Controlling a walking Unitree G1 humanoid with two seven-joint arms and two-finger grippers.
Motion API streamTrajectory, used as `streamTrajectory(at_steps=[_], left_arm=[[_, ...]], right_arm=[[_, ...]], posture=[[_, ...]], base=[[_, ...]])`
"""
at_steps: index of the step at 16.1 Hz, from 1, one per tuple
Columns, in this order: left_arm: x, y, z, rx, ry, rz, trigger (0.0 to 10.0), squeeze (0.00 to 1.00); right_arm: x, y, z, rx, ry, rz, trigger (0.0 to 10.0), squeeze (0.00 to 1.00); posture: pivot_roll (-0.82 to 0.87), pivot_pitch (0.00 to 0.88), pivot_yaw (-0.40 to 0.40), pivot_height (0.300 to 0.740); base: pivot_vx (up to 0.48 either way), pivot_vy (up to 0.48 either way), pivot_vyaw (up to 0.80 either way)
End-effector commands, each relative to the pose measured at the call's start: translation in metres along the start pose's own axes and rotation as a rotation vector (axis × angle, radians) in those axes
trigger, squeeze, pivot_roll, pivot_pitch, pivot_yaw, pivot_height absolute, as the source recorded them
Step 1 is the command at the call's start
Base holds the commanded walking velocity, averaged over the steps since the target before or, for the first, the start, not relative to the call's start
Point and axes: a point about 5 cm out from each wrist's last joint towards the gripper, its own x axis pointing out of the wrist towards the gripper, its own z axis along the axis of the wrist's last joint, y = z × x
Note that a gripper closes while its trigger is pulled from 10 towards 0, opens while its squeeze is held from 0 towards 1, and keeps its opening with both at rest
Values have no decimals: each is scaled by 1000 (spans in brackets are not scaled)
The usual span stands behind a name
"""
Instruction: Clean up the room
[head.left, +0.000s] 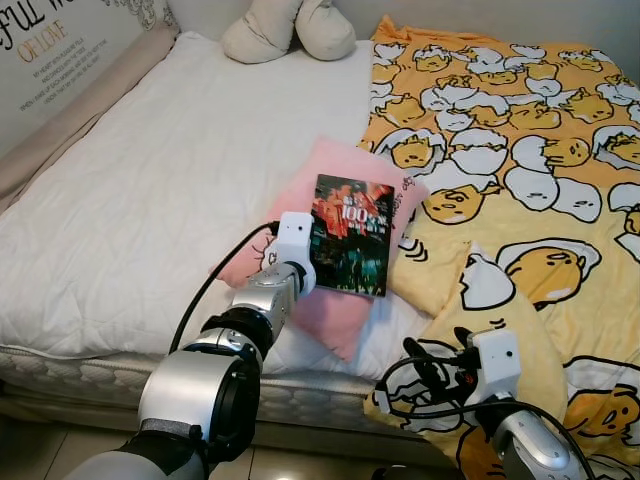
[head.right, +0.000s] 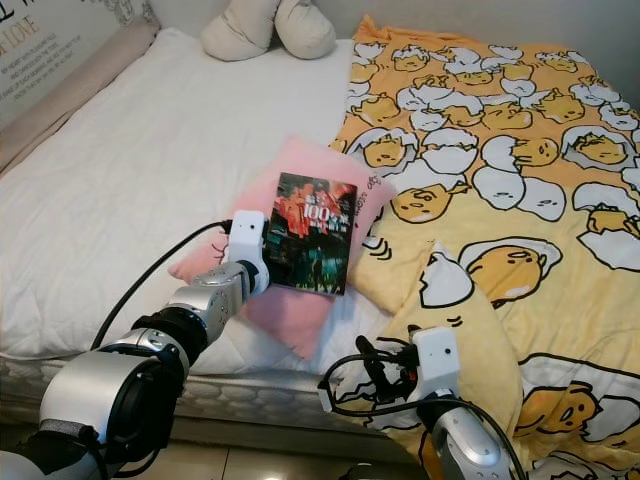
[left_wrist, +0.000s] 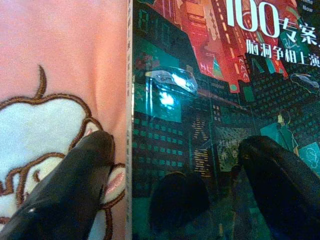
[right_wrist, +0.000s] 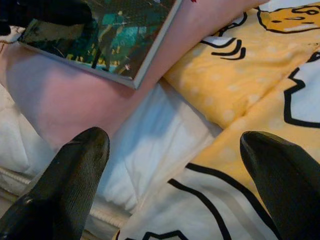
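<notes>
a: what's on the left of the bed (head.left: 150, 190)?

b: a bare white mattress cover, with a beige wall cushion (head.left: 70, 115) along the left edge and a cream plush toy (head.left: 290, 28) at the head end.

a: and the left gripper (left_wrist: 175, 165)?

b: it reaches in over the foot edge to the book (head.left: 351, 233). its fingers (left_wrist: 75, 185) are spread apart: one rests on the pink pillow (head.left: 330, 300) just beside the book's spine, the other lies over the glossy cover. nothing is clamped.

a: where exactly is the book?

b: flat on the pink pillow, near the middle of the foot edge, its right side next to the yellow egg-print blanket (head.left: 520, 170).

a: the right gripper (right_wrist: 175, 185)?

b: low, by the foot edge, fingers wide apart and holding nothing, pointed at the seam where pillow, white sheet and blanket meet.
</notes>
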Motion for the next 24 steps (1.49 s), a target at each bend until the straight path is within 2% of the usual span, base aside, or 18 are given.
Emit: streamTrajectory(at_steps=[1, 3, 7, 11, 13, 18, 19, 22, 24], left_arm=[[-1, 2, -15, 17, 67, 14, 0, 0], [-2, 9, -11, 27, 37, 66, 0, 0], [-3, 16, -11, 49, 34, 86, 0, 0], [-4, 15, -17, 2, 48, 64, 0, 0], [-3, 12, -20, 51, 62, 32, 0, 0], [-3, 13, -13, 46, 28, 30, 0, 0], [-3, 13, -5, 20, -9, 17, 0, 0], [-4, 4, 41, -13, -193, -118, 0, 0], [-5, 4, 53, -20, -238, -146, 0, 0]], right_arm=[[-1, 1, 6, -9, -17, 7, 10000, 0], [0, 4, 13, -13, -39, 16, 10000, 0], [1, 4, 12, -14, -32, 16, 10000, 0], [2, 1, 11, -23, -13, 20, 10000, 0], [3, 0, 10, -28, -16, 15, 10000, 0], [4, 0, 11, -27, -21, 7, 10000, 0], [5, 0, 11, -28, -21, 5, 10000, 0], [8, -2, 10, -29, -22, 4, 10000, 0], [11, -1, 10, -29, -17, 11, 10000, 0]], posture=[[-296, 0, 69, 740], [-305, 0, 73, 740], [-301, 0, 75, 740], [-293, 0, 69, 740], [-288, 0, 67, 740], [-289, 0, 69, 740], [-290, 0, 69, 740], [-262, 0, 53, 740], [-254, 0, 50, 740]], base=[[0, 0, 0], [0, 0, 0], [0, 0, 0], [0, 0, 0], [0, 0, 0], [0, 0, 0], [0, 0, 0], [0, 0, 0], [0, 0, 0]])
